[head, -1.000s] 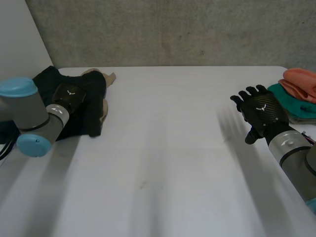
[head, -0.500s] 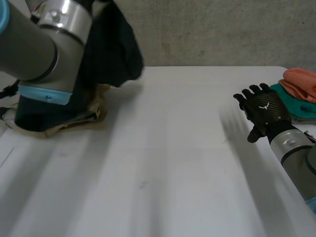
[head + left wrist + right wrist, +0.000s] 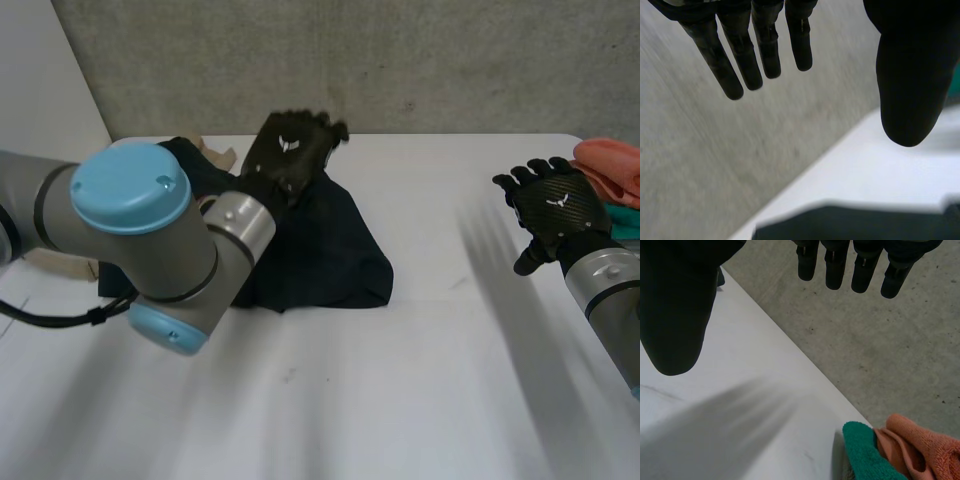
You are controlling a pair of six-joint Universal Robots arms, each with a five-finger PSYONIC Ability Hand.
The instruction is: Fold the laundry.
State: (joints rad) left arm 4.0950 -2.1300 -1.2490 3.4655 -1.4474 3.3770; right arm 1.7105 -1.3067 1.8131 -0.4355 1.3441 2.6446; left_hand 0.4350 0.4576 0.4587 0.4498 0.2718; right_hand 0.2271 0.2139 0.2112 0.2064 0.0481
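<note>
A tan cloth [image 3: 215, 152] is seen at the far left corner of the table [image 3: 420, 400], partly hidden under a dark cloth [image 3: 320, 250]. The dark cloth lies in a crumpled heap near the far edge, left of the middle. The left hand [image 3: 290, 150] is moving fast, high over the far side of the heap. Its fingers [image 3: 765, 45] are straight and spread, and nothing is held in them. The right hand [image 3: 555, 205] is held up near the right edge, wide open and empty too. Beyond it, at the far right corner, an orange towel [image 3: 920, 445] is stacked on a teal towel [image 3: 865, 452], and both look folded.

The step in hand seems to be laying out the dark cloth. Next it must be pulled flat. An edge or corner should be gripped by each hand, and the cloth spread smooth before any fold is made.
</note>
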